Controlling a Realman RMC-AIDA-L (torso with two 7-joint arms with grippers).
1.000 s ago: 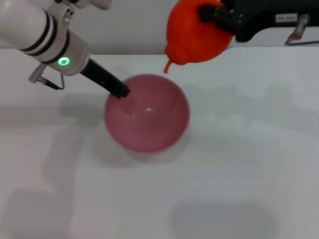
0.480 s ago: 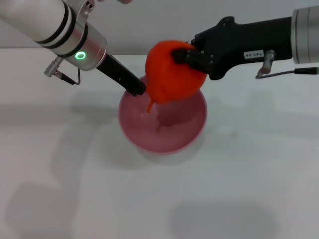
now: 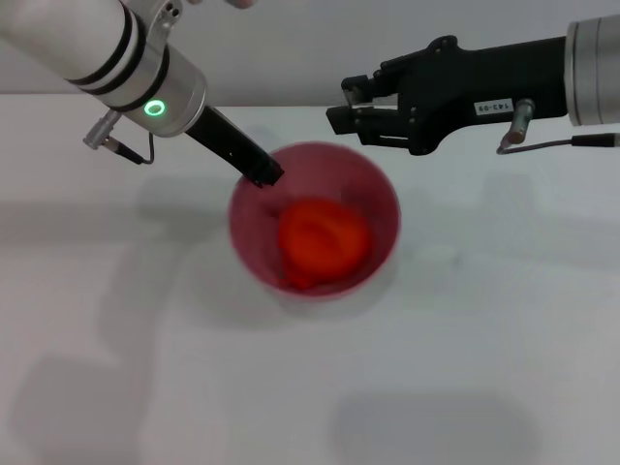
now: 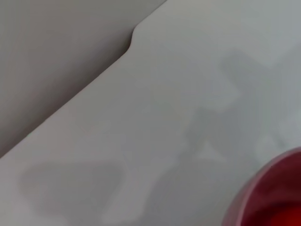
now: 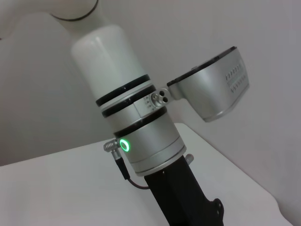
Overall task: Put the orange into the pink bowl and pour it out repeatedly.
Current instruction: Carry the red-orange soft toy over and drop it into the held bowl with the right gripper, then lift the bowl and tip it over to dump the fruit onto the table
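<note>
Orange (image 3: 323, 242): we see it lying inside the bowl (image 3: 254, 254), low against the wall nearest the camera, touched by neither claw.

Bowl: the left claw holds it upright above the white worktop (image 3: 465, 358), roughly mid-scene; a slice of its rim also shows in the left wrist view (image 4: 263, 188).

Right claw (image 3: 351, 108): it hangs above and just behind the bowl's far rim, fingers parted and empty, so we judge the orange released.

Left claw (image 3: 263, 174): its black tip sits at the bowl's rim on our left side. We take it to be pinching the wall there.

Step in hand: we judge the putting-in done and the pouring-out due next, a tilt driven by the left arm.

Risk, slip: a glossy wall held at one point could twist or slide free as the bowl tips, and the orange's shifting weight would add to that.

Risk, roll: a round fruit tipped out quickly may run across the worktop and end up well apart from the right claw.

Risk, collision: the right claw is near the rim; a lifted or swung bowl could strike it unless it clears.
</note>
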